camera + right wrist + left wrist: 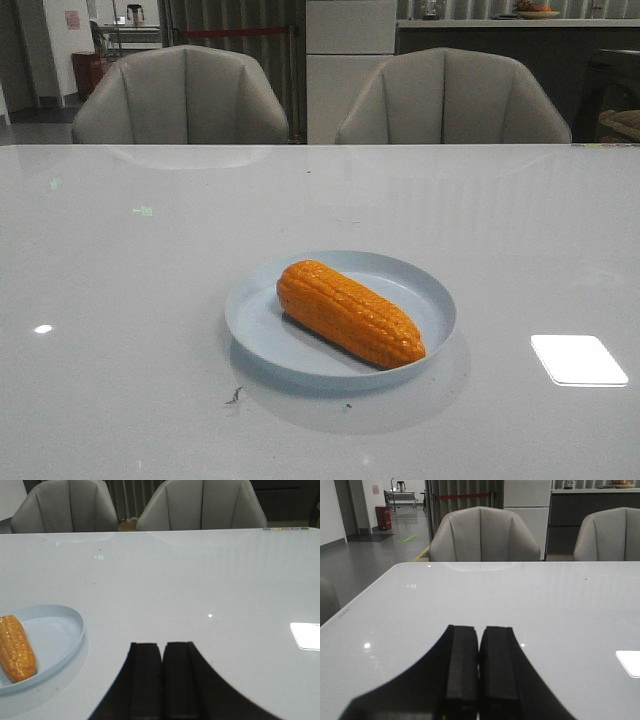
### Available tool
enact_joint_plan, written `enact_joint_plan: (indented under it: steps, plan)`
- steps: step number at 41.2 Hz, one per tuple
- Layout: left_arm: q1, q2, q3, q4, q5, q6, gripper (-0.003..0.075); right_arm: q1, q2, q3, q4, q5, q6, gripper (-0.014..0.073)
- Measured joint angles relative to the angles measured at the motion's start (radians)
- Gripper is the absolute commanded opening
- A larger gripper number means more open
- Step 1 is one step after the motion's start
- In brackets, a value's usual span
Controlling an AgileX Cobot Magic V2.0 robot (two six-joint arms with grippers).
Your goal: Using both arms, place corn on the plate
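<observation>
Nearest in the right wrist view, the right gripper (162, 652) has its two black fingers pressed together, holding nothing, well above the pale glossy worktop (200, 580). The same holds in the left wrist view: the left gripper (479, 640) is closed tight and empty above bare worktop.

Further out from the right gripper, well apart from it and off to one side, sits the plate (70, 630), pale blue with a low rim, and on it the corn (16, 647), orange and bumpy. Only part of each falls inside that picture. The left wrist view shows neither plate nor corn, only worktop, a bright rectangle of reflected light (630, 662) at the edge, and chairs beyond.

The front view shows no gripper, but gives the whole plate (430, 295) near the middle of the worktop, with the corn (348, 312) lying diagonally across it, its tapered end towards the near right rim. The reflected light (578, 360) lies to the right of the plate, apart from it. Behind the far edge stand two grey chairs (180, 95).
</observation>
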Motion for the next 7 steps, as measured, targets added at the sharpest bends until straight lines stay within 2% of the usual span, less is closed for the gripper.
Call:
enact_joint_plan:
  steps: [7]
  plan:
    - [0.0,0.0,0.0,0.0,0.0,0.001,0.0103,0.0,0.0,0.0,0.0,0.0,0.0,0.0056]
